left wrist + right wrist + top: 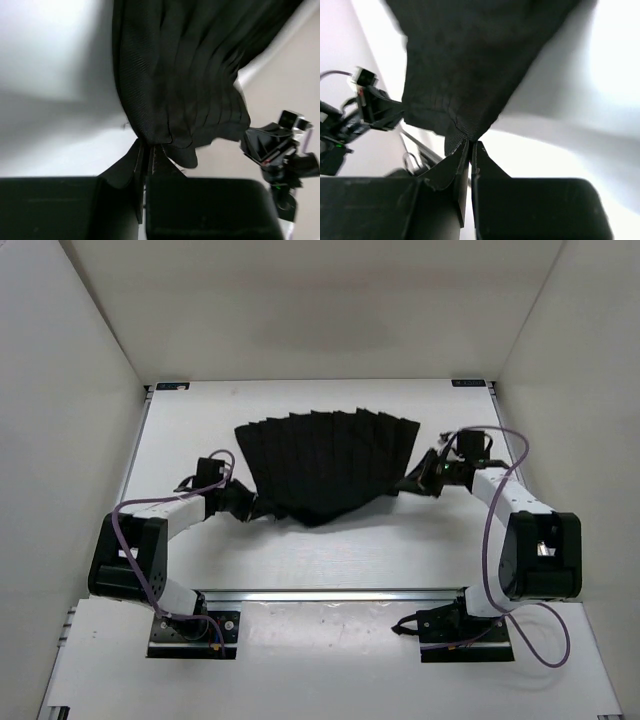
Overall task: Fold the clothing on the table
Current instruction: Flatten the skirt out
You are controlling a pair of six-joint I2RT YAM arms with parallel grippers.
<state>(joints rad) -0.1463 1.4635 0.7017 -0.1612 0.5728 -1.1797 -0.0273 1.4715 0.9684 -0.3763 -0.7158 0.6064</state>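
Found left jaws pinched shut on the near left corner of the clothing (325,465), right jaws clamped the same way on the near right corner, fabric bunched into each nip. Judged the two-corner hold as meant to keep the pleats spread and the near edge strung between the two grips, ready to lay out flat. Logged the clothing mid-surface (300,560), fanned wide toward the far side, near edge sagging in the middle.

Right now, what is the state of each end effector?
Left end effector: closed on the pleated black skirt.
Right end effector: closed on the same skirt.
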